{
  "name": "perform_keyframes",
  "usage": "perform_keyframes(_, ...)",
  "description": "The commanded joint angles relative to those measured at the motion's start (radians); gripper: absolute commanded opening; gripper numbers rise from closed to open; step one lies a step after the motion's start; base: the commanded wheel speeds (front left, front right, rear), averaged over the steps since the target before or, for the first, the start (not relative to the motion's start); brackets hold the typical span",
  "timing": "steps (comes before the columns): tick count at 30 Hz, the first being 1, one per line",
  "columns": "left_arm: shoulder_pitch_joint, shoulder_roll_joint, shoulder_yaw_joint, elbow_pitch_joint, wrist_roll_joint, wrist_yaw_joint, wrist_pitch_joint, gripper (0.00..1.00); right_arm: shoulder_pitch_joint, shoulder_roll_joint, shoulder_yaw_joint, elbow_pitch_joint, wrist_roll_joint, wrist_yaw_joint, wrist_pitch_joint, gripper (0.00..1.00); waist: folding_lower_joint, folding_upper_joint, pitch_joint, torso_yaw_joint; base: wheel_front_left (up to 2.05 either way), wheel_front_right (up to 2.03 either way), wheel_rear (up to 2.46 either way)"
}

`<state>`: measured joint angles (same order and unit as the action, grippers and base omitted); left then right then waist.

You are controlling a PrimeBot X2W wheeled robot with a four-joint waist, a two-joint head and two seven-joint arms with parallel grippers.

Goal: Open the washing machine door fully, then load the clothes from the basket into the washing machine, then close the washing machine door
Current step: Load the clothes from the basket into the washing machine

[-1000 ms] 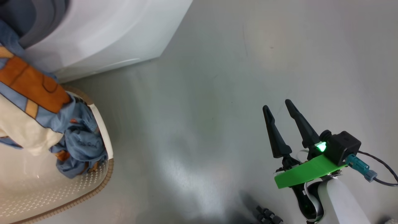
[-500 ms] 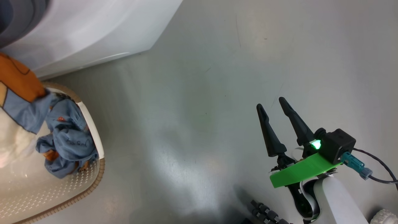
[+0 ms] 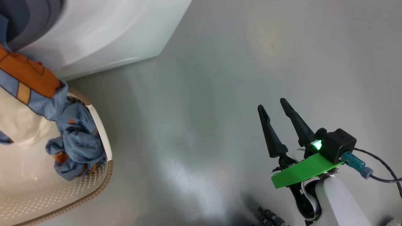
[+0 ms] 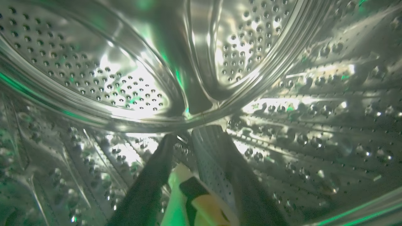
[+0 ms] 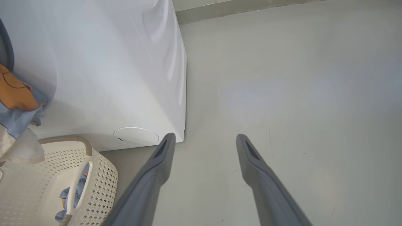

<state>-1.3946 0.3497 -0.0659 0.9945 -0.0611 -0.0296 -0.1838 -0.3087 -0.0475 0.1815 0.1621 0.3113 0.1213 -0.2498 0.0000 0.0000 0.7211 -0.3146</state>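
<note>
The white washing machine stands at the upper left; its door is out of view. From its opening the cream garment with orange and blue print hangs down over the cream basket. The light blue garment lies crumpled against the basket's right wall. In the left wrist view my left gripper is deep inside the steel drum, opening around a fold of the cream garment. My right gripper hovers open over the bare floor at the lower right, well away from the basket.
Grey floor spreads to the right of the machine and basket. A round white cover sits low on the machine's front near its corner. A dark cable trails from my right wrist.
The head camera hardly moved. The cream garment has risen a little toward the machine's opening. My right gripper stays open and has barely moved.
</note>
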Motion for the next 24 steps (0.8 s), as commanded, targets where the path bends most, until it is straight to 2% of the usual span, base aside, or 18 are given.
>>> perform_keyframes(1,-0.021,0.027,0.007,-0.001,-0.007,0.008,0.023,1.00,0.020,-0.003,0.021,-0.014,0.009,0.009,-0.012,1.00,0.0000,0.0000,-0.009,0.007,0.00,0.00,0.00)
perform_keyframes(8,-0.059,0.024,-0.007,0.076,-0.012,0.010,0.074,1.00,0.014,-0.003,0.021,-0.008,0.009,0.009,-0.012,1.00,0.0000,0.0000,-0.030,0.016,0.00,0.00,0.00)
perform_keyframes(24,-0.034,-0.038,-0.035,0.119,-0.039,0.006,-0.015,1.00,0.008,-0.003,-0.001,0.006,0.001,0.009,-0.012,1.00,0.0000,0.0000,-0.098,0.063,0.00,0.00,0.00)
